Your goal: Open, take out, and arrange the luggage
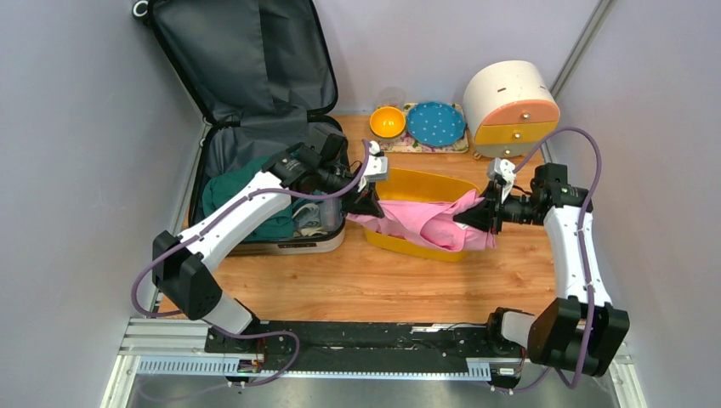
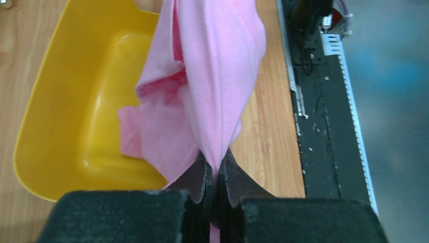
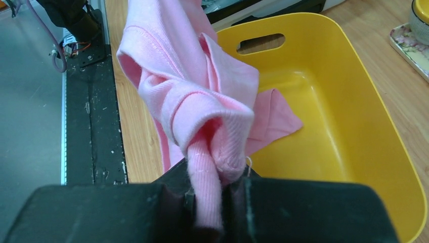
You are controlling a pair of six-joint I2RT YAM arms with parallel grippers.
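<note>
rail (image 1: 374,340): black, along the near edge, both arm bases bolted onto it.
table (image 1: 340,280): bare wood ended at the rail.
left gripper (image 2: 215,177): jaws were pinched tight together on one end of the pink cloth (image 1: 425,225), up over the left end of the yellow bin (image 1: 425,183), just beside the luggage.
right gripper (image 3: 212,197): clamped on a bunched, twisted fold of the same cloth, at the bin's right end.
pink cloth: it hung between the two grippers, with the middle sagging, one flap down inside the bin and part draped over the near rim.
yellow bin: mid-table, with a cut-out handle in its end wall.
luggage (image 1: 246,59): it was on the left of the table and stood open, with the lid up against the back wall and the dark lining showing. The lower half lay flat with teal clothing (image 1: 246,191) in it.
far edge: an orange bowl (image 1: 388,121) and a blue plate (image 1: 435,123) sat on a mat (image 1: 425,146). A round drawer box (image 1: 510,106) was in the right corner.
</note>
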